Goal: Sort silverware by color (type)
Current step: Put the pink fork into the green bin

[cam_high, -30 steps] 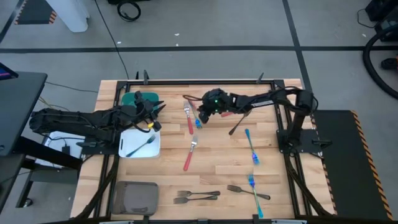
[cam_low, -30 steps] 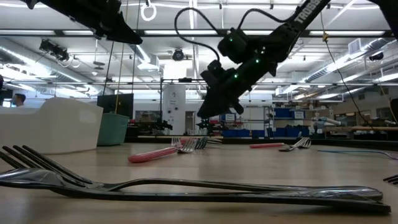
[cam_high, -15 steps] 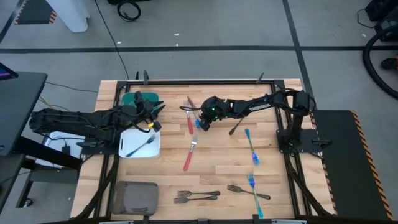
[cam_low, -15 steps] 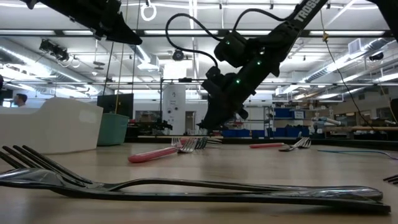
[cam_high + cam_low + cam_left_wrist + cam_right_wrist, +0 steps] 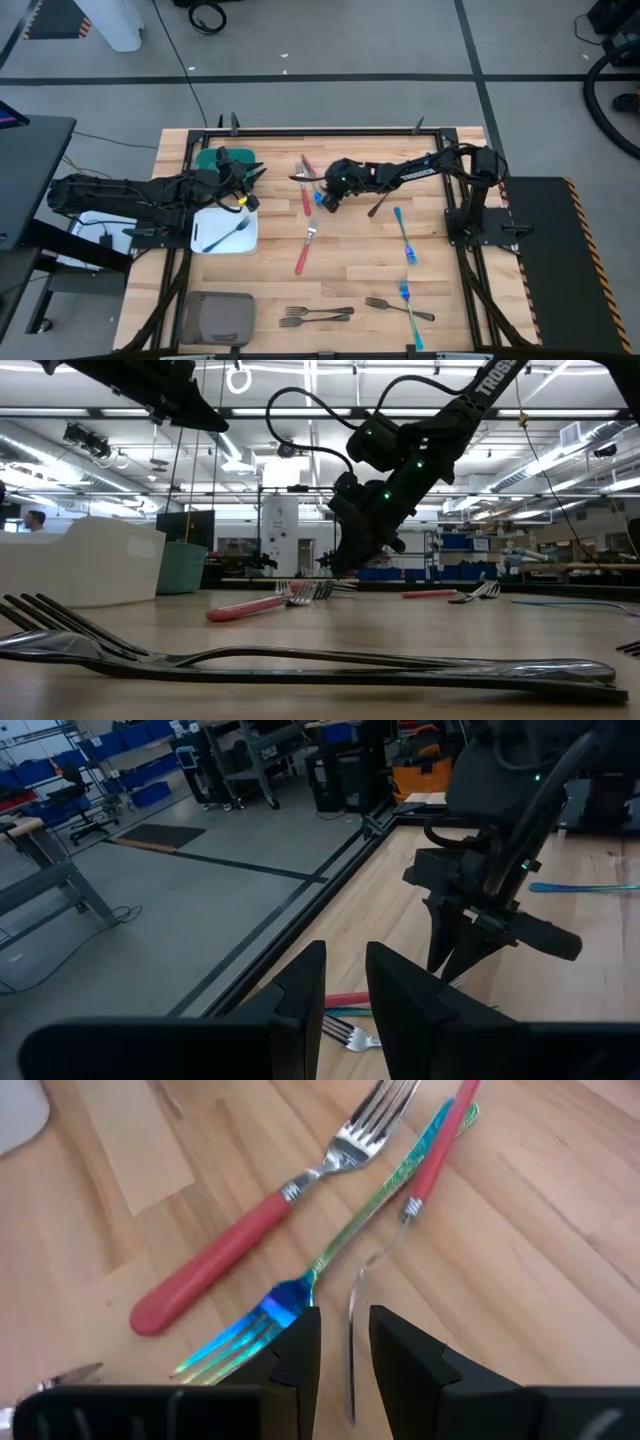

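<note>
Above the blue fork (image 5: 262, 1320), right tool (image 5: 345, 1342), fingers slightly apart, empty

Red fork (image 5: 250, 1230) tines cut off

White bin (image 5: 226, 231), green bin (image 5: 222, 161) at table's left edge — grey bin (image 5: 218, 318) at near-left corner.

No legible text, label or number anywhere but the lettering on the right arm.
</note>
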Robot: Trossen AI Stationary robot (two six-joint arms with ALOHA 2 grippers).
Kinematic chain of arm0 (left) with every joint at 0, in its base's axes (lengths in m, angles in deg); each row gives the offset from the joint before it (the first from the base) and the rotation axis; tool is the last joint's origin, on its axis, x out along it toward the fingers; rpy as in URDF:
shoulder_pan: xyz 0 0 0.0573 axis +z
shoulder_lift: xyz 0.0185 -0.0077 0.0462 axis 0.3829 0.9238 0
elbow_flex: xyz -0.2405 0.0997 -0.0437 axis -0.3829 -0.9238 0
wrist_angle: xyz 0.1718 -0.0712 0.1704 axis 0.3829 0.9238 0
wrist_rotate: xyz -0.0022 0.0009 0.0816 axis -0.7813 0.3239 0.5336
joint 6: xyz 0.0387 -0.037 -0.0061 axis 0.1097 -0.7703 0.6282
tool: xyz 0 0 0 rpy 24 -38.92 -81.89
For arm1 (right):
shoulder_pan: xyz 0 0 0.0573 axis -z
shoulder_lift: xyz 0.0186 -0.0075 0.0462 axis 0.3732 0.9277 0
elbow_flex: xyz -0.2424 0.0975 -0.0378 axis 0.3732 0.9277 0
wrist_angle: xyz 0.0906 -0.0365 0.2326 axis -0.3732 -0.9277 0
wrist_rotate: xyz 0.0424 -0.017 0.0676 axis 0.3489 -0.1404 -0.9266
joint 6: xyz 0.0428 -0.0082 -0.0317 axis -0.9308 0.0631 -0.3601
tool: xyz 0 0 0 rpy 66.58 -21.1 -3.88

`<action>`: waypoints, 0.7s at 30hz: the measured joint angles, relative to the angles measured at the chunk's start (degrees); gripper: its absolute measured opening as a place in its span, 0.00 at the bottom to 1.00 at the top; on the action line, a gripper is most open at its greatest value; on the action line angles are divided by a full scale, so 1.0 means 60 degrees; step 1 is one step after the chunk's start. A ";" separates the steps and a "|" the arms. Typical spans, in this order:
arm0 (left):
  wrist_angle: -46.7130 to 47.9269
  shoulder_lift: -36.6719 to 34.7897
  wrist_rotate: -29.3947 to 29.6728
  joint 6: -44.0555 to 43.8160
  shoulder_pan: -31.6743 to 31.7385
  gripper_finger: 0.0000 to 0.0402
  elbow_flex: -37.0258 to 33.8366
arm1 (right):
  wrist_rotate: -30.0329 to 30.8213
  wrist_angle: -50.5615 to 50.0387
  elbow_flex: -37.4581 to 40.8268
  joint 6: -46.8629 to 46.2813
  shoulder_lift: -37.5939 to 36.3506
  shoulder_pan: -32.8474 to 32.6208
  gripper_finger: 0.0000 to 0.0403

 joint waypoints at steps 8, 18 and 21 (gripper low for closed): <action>-0.0051 0.0192 0.0011 -0.0044 0.0000 0.22 0.0013 | 0.0240 0.0378 0.0400 0.0004 -0.0011 -0.0049 0.24; -0.0166 0.0565 0.0008 -0.0055 -0.0004 0.22 0.0021 | 0.0591 0.0590 0.0422 0.0215 -0.0011 -0.0251 0.24; -0.0136 0.0594 0.0002 -0.0053 -0.0004 0.22 -0.0001 | 0.0914 0.0689 0.0422 0.0215 0.0058 -0.0344 0.24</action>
